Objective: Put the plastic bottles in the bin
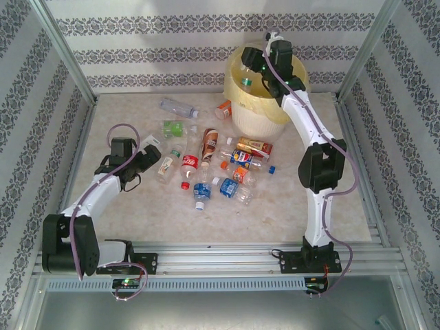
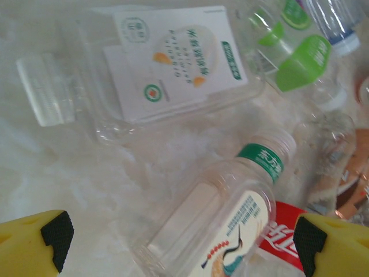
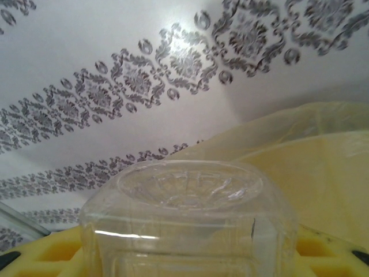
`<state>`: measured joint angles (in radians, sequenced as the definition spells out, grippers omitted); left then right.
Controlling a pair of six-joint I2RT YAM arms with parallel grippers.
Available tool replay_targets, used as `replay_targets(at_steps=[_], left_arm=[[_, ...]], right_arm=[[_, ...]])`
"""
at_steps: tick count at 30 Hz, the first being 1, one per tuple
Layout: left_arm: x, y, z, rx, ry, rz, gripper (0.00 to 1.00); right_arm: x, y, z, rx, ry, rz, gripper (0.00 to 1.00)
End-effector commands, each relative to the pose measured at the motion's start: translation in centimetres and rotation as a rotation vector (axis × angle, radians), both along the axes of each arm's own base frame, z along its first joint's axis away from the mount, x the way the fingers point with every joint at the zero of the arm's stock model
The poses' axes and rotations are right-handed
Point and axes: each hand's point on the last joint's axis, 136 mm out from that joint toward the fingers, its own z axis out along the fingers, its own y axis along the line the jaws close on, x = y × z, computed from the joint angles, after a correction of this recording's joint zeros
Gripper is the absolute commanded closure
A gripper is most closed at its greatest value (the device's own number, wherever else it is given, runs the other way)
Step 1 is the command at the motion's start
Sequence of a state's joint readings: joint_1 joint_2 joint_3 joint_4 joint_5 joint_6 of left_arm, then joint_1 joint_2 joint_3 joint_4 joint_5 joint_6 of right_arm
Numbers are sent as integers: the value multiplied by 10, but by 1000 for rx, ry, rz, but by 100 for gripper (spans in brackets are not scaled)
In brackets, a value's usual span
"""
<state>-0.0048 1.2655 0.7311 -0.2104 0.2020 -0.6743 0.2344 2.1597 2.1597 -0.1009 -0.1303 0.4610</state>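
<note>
Plastic bottles (image 1: pixel 230 159) mostly lie loose on the table (image 1: pixel 309 213), spread left of and in front of the bin (image 1: pixel 256 122). Far left of the bin: left gripper (image 1: pixel 148 163) hovers low, fingers spread wide and holding nothing, straddling a clear green-capped bottle (image 2: pixel 230 208) that lies on its side. A flat white-labelled bottle (image 2: pixel 167 63) lies just beyond it. At the bin: right gripper (image 1: pixel 261 63) hangs over the mouth, fingers clamped on a clear bottle (image 3: pixel 190 213), its base end pointing away from the fingers, with the yellow liner (image 3: pixel 323 173) close behind. Step in hand, my read: release for the right, pick for the left. Next move calls for the right fingers to part while over the opening, and for the left to go down and close across the green-capped bottle's body. That body looks slick and may roll.
</note>
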Motion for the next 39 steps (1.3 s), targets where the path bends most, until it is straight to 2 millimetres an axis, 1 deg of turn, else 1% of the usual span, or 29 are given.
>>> replay_targets(at_steps=[1, 5, 7, 9, 14, 18, 22, 26, 28, 30, 34, 37, 39], left_arm=[[-5, -6, 7, 39, -24, -98, 0], [-10, -1, 0, 83, 8, -111, 0], [-9, -6, 2, 69, -3, -135, 0], [-8, -12, 4, 54, -16, -161, 0], [-7, -21, 6, 50, -26, -209, 0], [-10, -17, 2, 76, -8, -200, 0], [-12, -22, 0, 75, -6, -227, 0], [-14, -26, -1, 120, 22, -267, 0], [-16, -28, -3, 147, 44, -280, 0], [-17, -31, -5, 163, 60, -300, 0], [-21, -42, -11, 234, 93, -376, 0], [-22, -46, -17, 307, 129, -432, 0], [-22, -46, -25, 339, 162, -464, 2]], right_arm=[[-2, 23, 9, 52, -16, 58, 49], [-1, 29, 2, 99, 11, 81, 43], [-3, 32, 4, 112, 14, 98, 39], [-4, 31, 7, 119, 13, 104, 36], [-13, 23, 27, 164, -11, 106, 30], [-23, 18, 46, 195, -44, 135, 26], [-37, 16, 64, 173, -79, 164, 22], [-61, 12, 87, 131, -122, 177, 11], [-77, 9, 98, 108, -141, 189, 3], [-93, 5, 104, 94, -149, 196, 2], [-131, -1, 106, 75, -143, 209, 2], [-158, -11, 96, 77, -113, 185, 2], [-179, -12, 92, 55, -118, 212, 2]])
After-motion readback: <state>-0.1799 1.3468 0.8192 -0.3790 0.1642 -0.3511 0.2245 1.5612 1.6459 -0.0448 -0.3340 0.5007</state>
